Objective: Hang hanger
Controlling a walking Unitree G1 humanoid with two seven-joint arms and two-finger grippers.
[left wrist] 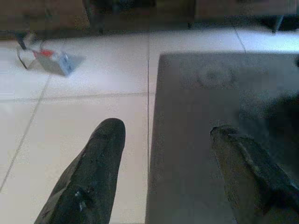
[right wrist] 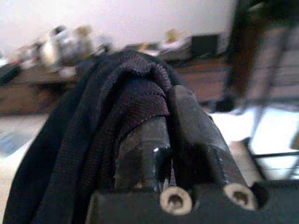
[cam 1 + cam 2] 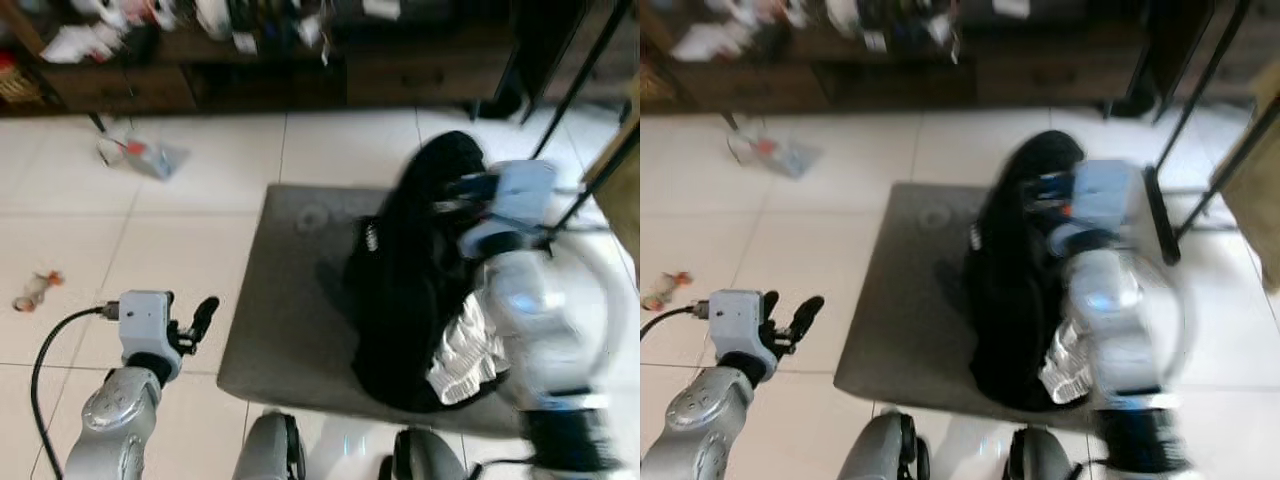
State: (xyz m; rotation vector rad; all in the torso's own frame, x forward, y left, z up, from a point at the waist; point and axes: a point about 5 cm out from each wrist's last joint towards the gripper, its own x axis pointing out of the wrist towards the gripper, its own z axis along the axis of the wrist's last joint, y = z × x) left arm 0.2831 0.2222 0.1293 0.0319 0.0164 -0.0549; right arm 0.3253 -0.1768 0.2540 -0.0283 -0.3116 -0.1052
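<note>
Right tool (image 2: 168, 135): you have it closed on a fold of black garment (image 3: 410, 280); the knit cloth is pinched between the two fingers and drapes over one of them.
Garment position: bunched, hanging down from the right tool along the silver forearm, over the grey mat (image 3: 290, 300).
Hanger: you cannot make one out. If it is inside the cloth, it is hidden. Head views are blurred on this side.
Rack: dark slanted poles (image 3: 590, 190) stand just beyond the right tool, on its outer side. Likely the hanging target, judged from the task.
Left tool (image 1: 163, 172): fingers spread wide, holding nothing, well apart from the garment, pointing at the mat edge and white tiles.
Done so far: pick-up looks complete; the load is off the floor.
Left to do: carry the right tool across to the poles, hook the load on, release. Nothing is hung yet.
Risk, as judgement: grip is on cloth alone, so it may slip.
Background: cluttered dark shelf (image 3: 250, 60) far ahead of both tools.
</note>
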